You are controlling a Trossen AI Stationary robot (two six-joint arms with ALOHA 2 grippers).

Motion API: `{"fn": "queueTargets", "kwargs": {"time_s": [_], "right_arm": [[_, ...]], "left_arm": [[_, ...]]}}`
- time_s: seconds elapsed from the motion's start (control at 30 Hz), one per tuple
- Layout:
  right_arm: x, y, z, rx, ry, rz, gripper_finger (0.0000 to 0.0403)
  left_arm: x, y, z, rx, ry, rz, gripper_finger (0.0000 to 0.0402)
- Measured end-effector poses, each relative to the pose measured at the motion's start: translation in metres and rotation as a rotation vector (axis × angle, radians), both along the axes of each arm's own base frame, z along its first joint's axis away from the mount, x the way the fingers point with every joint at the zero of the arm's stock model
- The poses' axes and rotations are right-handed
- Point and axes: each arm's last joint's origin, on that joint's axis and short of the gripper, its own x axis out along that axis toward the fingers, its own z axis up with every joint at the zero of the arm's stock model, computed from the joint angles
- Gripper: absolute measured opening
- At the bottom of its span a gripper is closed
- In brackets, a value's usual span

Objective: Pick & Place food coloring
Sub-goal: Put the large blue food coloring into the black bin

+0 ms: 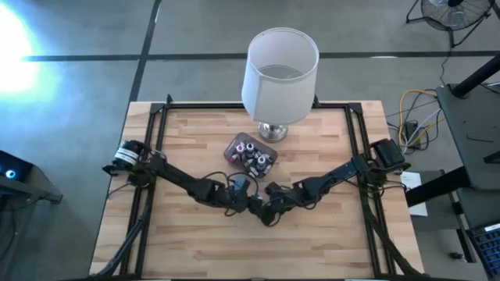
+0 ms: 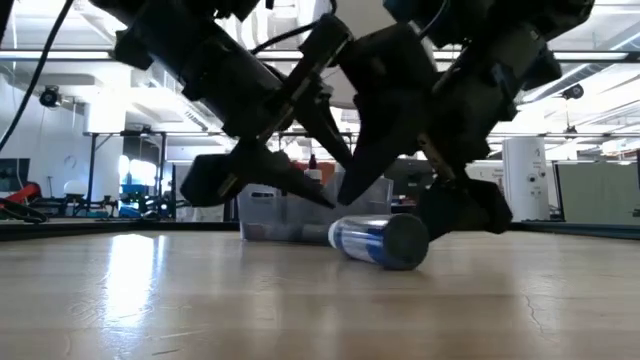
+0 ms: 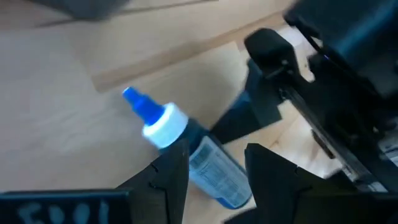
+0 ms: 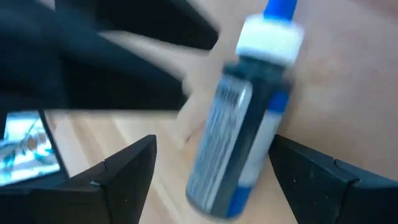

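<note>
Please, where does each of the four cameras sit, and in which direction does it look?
High: above the table, looking straight down; both arms, lamp, tub.
Low: at tabletop height, looking level; both arms come from above a lying bottle.
Left wrist: looks past the left gripper at the bottle.
Right wrist: looks past the open right gripper at the bottle.
Shared: both wrist views and the low view show the blue-tipped bottle.

One lamp (image 1: 280,78), one tub (image 1: 251,154) of several small bottles, one loose bottle (image 2: 378,241), two arms.
</note>
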Motion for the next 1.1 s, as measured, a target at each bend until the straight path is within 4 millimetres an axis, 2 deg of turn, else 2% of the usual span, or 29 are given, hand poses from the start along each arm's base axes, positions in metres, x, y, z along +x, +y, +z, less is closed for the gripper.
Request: {"fn": "queueTargets", "kwargs": {"time_s": [0.23,0.47,0.6,0.7,0.8,0.93,1.1], "right_arm": [[-0.006,0.017,0.001,0.002,-0.001,0.045,0.0301],[-0.001,0.011,0.005,-0.046,-0.024,0.019,0.0301],[0.005,0.004,0.012,-0.122,-0.022,0.013,0.0301],[0.008,0.0,0.014,-0.162,-0.004,0.034,0.0301],[0.004,0.002,0.013,-0.191,0.037,0.072,0.0301],[-0.006,0.014,0.009,-0.215,0.098,0.119,0.0302],[-0.016,0.027,0.006,-0.23,0.143,0.164,0.0301]], "left_arm": [[-0.013,0.0,0.016,0.094,0.023,0.049,0.0133],[-0.046,-0.012,0.033,0.151,0.115,0.156,0.0133],[-0.055,-0.019,0.025,0.118,0.153,0.196,0.0133],[-0.051,-0.022,0.007,0.056,0.13,0.222,0.0133],[-0.043,-0.015,-0.012,0.009,0.098,0.282,0.0133],[-0.029,-0.003,-0.022,-0.014,0.054,0.326,0.0133],[-0.009,0.003,-0.03,-0.03,0.015,0.284,0.0133]]}}
